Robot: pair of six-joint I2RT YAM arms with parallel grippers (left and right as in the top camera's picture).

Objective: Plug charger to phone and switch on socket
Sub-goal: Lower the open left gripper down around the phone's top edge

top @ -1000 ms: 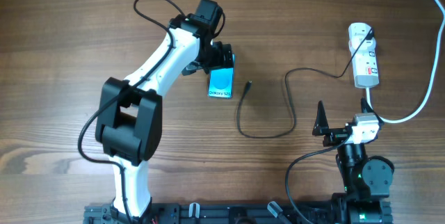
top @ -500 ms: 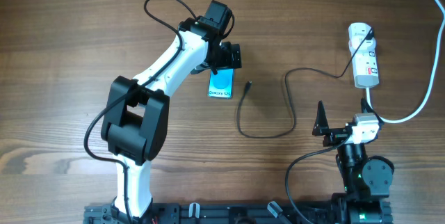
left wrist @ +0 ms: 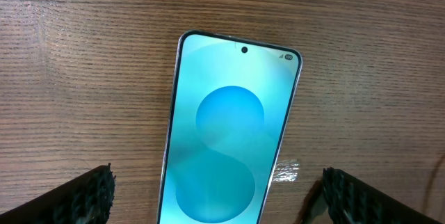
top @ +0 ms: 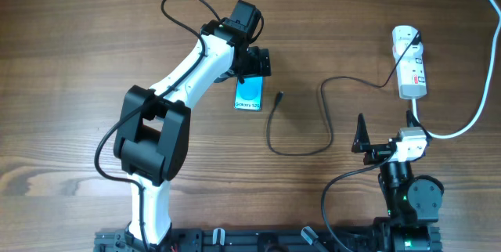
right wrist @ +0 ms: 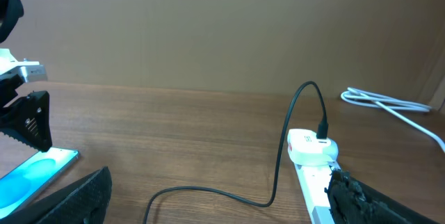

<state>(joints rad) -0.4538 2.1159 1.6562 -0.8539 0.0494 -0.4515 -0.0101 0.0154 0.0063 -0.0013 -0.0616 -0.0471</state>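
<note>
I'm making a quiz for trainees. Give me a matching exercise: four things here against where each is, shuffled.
1 phone
2 charger tip
3 socket
4 left tool

A on the right side, black plug in it
B open, over the phone
C lying loose, right of the phone
D flat, screen up

Pairs: 1-D, 2-C, 3-A, 4-B

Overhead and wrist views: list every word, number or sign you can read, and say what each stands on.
"Galaxy S25": on the white strip at the end of the phone, overhead view.
Red print on the socket: too small to read.
Small icon at the phone screen's corner, left wrist view: too blurred to read.
</note>
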